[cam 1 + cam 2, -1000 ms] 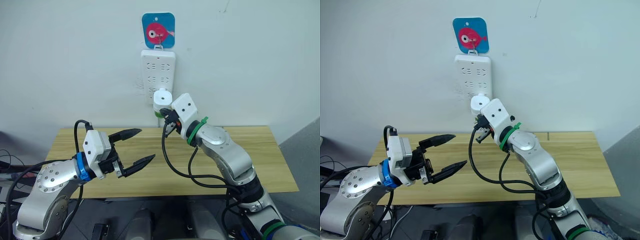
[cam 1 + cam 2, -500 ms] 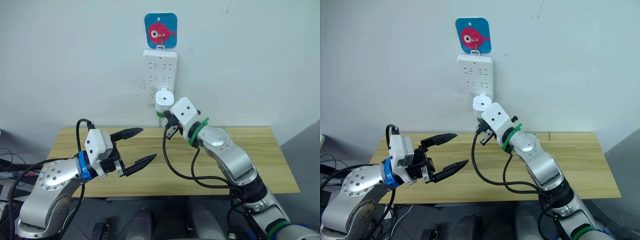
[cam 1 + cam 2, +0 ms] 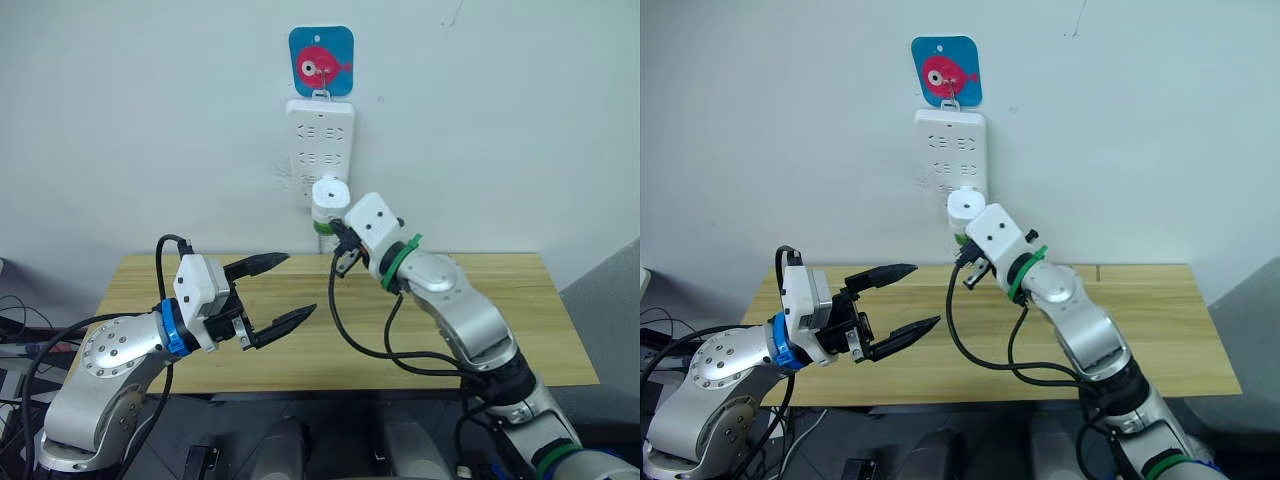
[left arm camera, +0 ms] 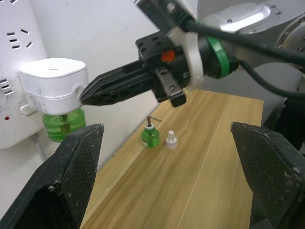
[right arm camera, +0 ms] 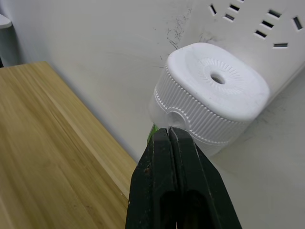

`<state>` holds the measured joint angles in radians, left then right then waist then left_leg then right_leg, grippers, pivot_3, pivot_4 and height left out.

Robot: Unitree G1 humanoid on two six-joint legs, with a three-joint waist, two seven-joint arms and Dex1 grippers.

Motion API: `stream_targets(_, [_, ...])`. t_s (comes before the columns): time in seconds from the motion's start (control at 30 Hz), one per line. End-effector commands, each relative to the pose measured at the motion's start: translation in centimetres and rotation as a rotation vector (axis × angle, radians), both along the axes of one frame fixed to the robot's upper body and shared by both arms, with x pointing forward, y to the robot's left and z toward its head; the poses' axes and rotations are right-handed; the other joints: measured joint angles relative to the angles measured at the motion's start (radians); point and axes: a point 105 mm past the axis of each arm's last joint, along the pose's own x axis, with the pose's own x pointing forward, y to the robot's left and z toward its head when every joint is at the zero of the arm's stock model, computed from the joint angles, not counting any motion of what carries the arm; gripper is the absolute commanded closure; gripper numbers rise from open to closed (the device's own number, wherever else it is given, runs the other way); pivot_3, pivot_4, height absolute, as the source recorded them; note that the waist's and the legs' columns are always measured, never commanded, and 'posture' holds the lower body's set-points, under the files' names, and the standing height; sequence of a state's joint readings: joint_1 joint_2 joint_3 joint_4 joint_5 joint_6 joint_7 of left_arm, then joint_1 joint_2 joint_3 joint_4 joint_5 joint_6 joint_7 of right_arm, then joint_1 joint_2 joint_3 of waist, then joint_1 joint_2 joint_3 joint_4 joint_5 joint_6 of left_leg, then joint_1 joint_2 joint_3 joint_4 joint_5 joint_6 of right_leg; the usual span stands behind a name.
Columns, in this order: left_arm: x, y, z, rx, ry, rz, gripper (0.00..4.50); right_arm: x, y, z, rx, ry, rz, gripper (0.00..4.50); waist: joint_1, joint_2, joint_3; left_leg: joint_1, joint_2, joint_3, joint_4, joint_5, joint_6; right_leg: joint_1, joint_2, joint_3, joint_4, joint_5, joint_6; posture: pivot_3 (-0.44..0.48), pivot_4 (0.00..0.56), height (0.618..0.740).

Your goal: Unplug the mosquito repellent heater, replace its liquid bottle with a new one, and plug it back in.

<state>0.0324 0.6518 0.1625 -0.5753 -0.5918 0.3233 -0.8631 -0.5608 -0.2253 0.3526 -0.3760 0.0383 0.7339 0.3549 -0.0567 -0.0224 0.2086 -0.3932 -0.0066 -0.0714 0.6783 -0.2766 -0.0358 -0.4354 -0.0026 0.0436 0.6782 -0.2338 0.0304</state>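
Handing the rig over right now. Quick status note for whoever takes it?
Right pincer: shut, empty, tips at the side of the mosquito repellent heater.
Left pincer: open, empty, hovering over the table.
Heater is plugged into the wall power strip, green bottle attached underneath.
A second green bottle and a small white cap stand on the table near the wall.
Done: nothing visible.
Left: unplug, swap bottle, replug.

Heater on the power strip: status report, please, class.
Right gripper shut, tips at heater. Heater plugged into power strip. Left gripper open, holding nothing. Spare bottle, cap on table.
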Motion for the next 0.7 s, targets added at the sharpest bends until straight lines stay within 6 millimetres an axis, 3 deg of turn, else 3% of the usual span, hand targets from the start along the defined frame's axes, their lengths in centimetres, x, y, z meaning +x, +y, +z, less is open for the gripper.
stream_targets(0.03, [-0.1,-0.2,0.6,-0.003,-0.03,-0.01,0.0,-0.6,-0.1,1.7,0.035,-0.051,0.016,4.47,0.0,0.0,0.0,0.0,0.0,0.0,-0.001,0.0,0.0,0.0,0.0,0.0,0.0,0.0,0.0,-0.027,0.168,0.74])
stream_targets(0.7, [0.1,-0.2,0.5,-0.005,-0.032,-0.014,0.0,-1.0,1.1,1.4,0.027,-0.021,0.052,4.47,0.0,0.0,0.0,0.0,0.0,0.0,-0.002,0.0,0.0,-0.001,0.0,-0.001,0.0,0.0,0.0,-0.032,0.162,0.74])
